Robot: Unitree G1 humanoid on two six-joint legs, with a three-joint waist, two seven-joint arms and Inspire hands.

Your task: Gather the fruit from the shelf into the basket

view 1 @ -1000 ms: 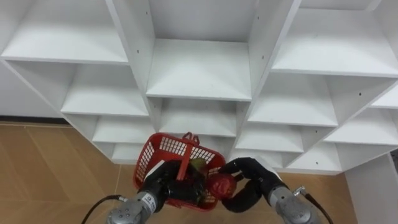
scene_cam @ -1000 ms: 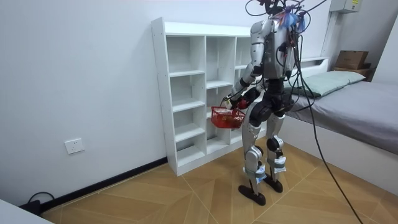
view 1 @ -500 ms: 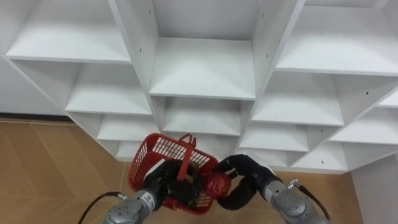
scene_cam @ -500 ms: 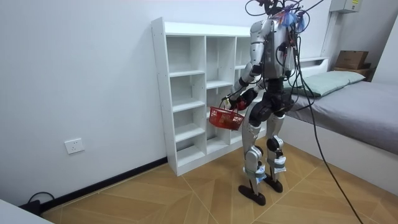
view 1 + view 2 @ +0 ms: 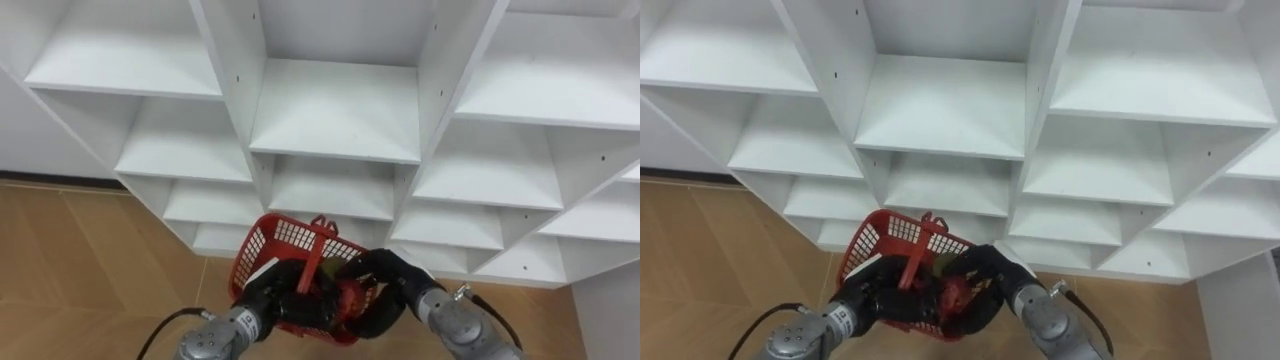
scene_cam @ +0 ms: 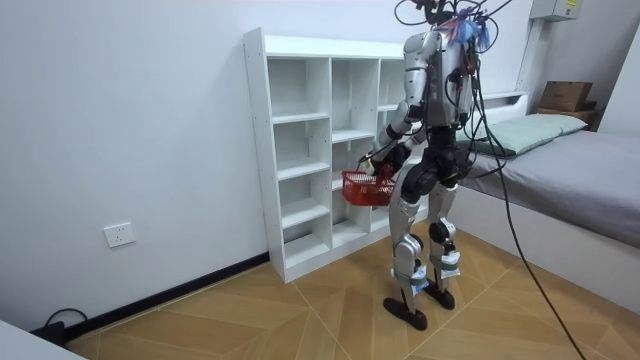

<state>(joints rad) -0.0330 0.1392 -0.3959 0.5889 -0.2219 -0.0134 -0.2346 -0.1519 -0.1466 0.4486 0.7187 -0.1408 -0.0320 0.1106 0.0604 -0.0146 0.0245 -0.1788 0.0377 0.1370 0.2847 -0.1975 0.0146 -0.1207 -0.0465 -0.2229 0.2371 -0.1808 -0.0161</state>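
Observation:
A red mesh basket (image 5: pixel 272 240) hangs low in front of the white closet (image 5: pixel 335 110), and my left hand (image 5: pixel 270 297) is shut on its upright handle (image 5: pixel 312 252). My right hand (image 5: pixel 388 285) comes in from the right with its fingers curled round a red fruit (image 5: pixel 350 296), which it holds just inside the basket's right rim. The right eye view has the same hold, with the red fruit (image 5: pixel 955 292) between both hands. In the room view I stand upright, facing the closet, with the basket (image 6: pixel 364 185) at hip height. The shelves I see hold nothing.
The closet's open compartments rise straight ahead, with their shelf edges close above the basket. Wooden floor (image 5: pixel 80 260) lies to the left and below. A bed (image 6: pixel 560 165) stands behind me on the room view's right.
My right hand has carried the red fruit slightly leftward from the basket's right rim to just inside it. The basket has stayed in my left hand, and the view has shifted a little.

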